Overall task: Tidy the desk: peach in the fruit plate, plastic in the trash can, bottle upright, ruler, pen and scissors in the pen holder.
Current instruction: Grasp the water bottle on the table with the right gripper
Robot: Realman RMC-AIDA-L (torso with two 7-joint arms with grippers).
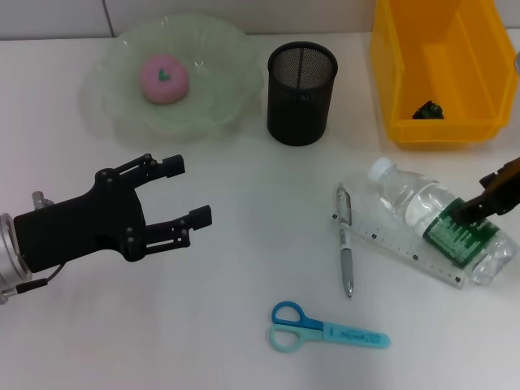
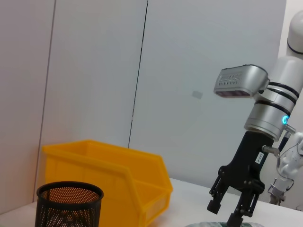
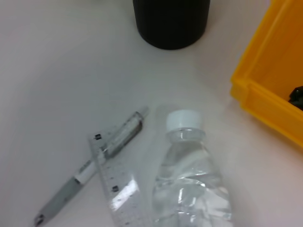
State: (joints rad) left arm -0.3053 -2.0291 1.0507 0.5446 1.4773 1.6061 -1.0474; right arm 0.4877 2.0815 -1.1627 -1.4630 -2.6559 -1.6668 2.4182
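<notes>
Two grippers are in view over a white desk (image 1: pixel 203 341). On the robot's left, the left gripper (image 1: pixel 192 192) hovers above bare desk in front of the fruit plate (image 1: pixel 114 106), its black fingers spread wide and holding nothing. At the far right edge, the right gripper (image 1: pixel 479 197) is mostly cut off; its dark fingertips reach down to the green label of one clear bottle (image 1: pixel 439 218) lying on its side. In the left wrist view the right gripper's fingers stand apart, just above the bottle, though whether they touch it cannot be told.

One pink peach (image 1: pixel 163 79) sits in the pale green fruit plate. One black mesh pen holder (image 1: pixel 301 93) stands between the plate and one yellow trash can (image 1: pixel 406 73), which holds a small dark scrap, too small to identify. One clear ruler (image 1: pixel 382 241) lies partly under the bottle, with one grey pen (image 1: pixel 345 244) crossing its end. One pair of blue scissors (image 1: pixel 325 327) lies alone, nearest the robot.
</notes>
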